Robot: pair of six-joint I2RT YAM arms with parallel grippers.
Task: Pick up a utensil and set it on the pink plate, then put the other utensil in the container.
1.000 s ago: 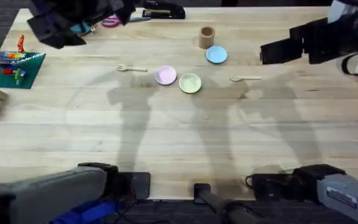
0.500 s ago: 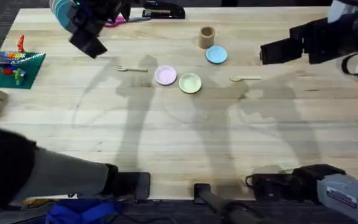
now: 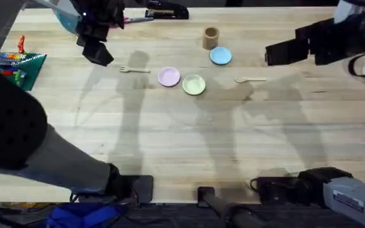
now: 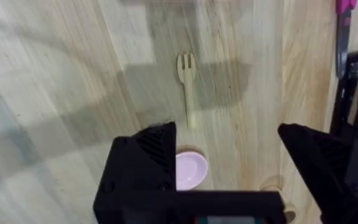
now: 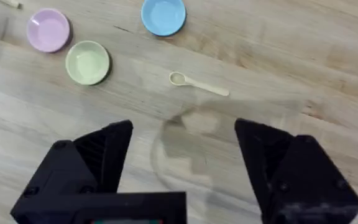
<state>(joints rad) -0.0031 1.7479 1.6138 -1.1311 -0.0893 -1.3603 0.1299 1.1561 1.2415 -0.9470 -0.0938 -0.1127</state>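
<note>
Overhead, the left gripper (image 3: 99, 52) has been carried over the last second from the table's far left corner towards the small pale wooden fork (image 3: 134, 69), and it is now held just beside the fork's tines on the far-left-corner side, above the wood and not touching anything. The fork lies where it lay a second ago, near the small round pale pink plate (image 3: 168, 77), which sits just beside a yellow-green plate (image 3: 194, 85); the brown cylindrical cup (image 3: 210, 37) stands close to the far edge, next to a light blue plate (image 3: 220, 56). The right gripper (image 3: 282, 52) has not shifted, raised towards the right edge, with the small pale wooden spoon (image 3: 250, 79) untouched. From the left wrist, the black fingers (image 4: 143, 163) are seen spread wide and empty, the fork (image 4: 187, 84) ahead of them and the pink plate (image 4: 190, 170) between them. From the right wrist, the fingers (image 5: 92, 167) are likewise parted and empty, the spoon (image 5: 197, 84) lying ahead. The approach to the fork is judged under way; no grasp has yet been made.
</note>
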